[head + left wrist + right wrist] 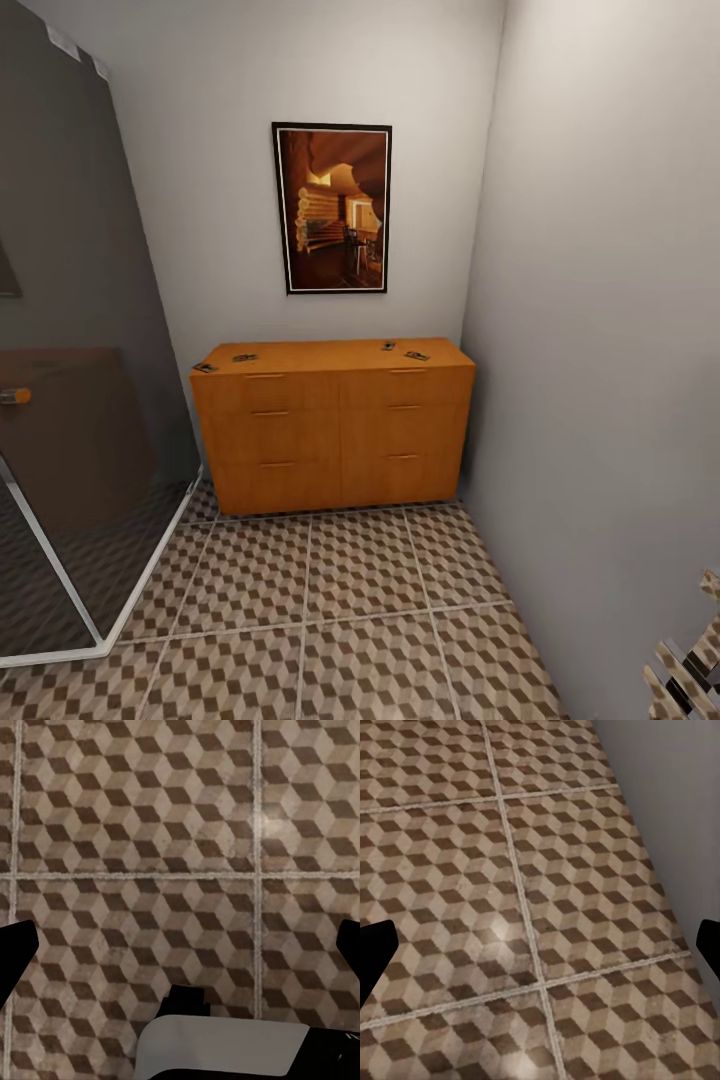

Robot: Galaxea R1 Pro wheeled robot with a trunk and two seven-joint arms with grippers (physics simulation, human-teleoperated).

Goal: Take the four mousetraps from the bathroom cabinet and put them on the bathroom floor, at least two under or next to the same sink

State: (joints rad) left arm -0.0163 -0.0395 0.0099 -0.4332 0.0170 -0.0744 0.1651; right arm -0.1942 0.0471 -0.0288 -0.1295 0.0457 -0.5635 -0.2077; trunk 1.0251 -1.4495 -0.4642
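- Head view: a narrow bathroom corner; the cabinet [335, 425] stands against the back wall, with four mousetraps [245, 357] on top, two near each end. Risk: snagging the nearby shower glass [70, 400] while approaching.
- Left wrist view: left end effector [180, 945] faces down at the bathroom floor [112, 817], fingers apart, empty.
- Right wrist view: right end effector [540, 945] angled floorward beside the wall, likewise spread, empty.

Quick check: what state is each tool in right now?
Left tool: open, holding nothing, over the tiled floor.
Right tool: open, holding nothing.
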